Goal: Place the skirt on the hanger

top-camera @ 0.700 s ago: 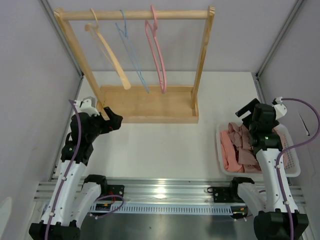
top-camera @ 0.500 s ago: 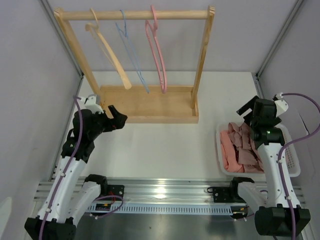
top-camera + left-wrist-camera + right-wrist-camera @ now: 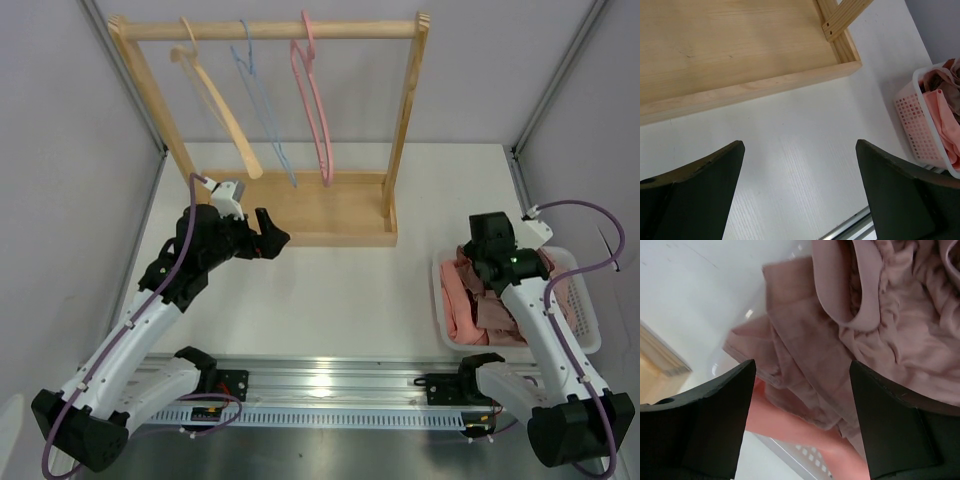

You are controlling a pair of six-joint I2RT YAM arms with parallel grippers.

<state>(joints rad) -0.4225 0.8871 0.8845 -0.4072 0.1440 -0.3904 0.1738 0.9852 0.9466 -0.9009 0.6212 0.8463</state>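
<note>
Right tool (image 3: 801, 371), wide open and empty, hovers over the skirt (image 3: 880, 340) heaped in the basket (image 3: 590, 338) right of the rack (image 3: 300, 212). Left tool (image 3: 800, 150), open and empty too, sits before the rack. Hangers (image 3: 318, 100) are bare, so the whole job appears left.

The left gripper (image 3: 274, 238) extended forward and rightward, fingers wide apart; the right gripper (image 3: 801, 366) pointed steeply downward, fingers likewise spread.
</note>
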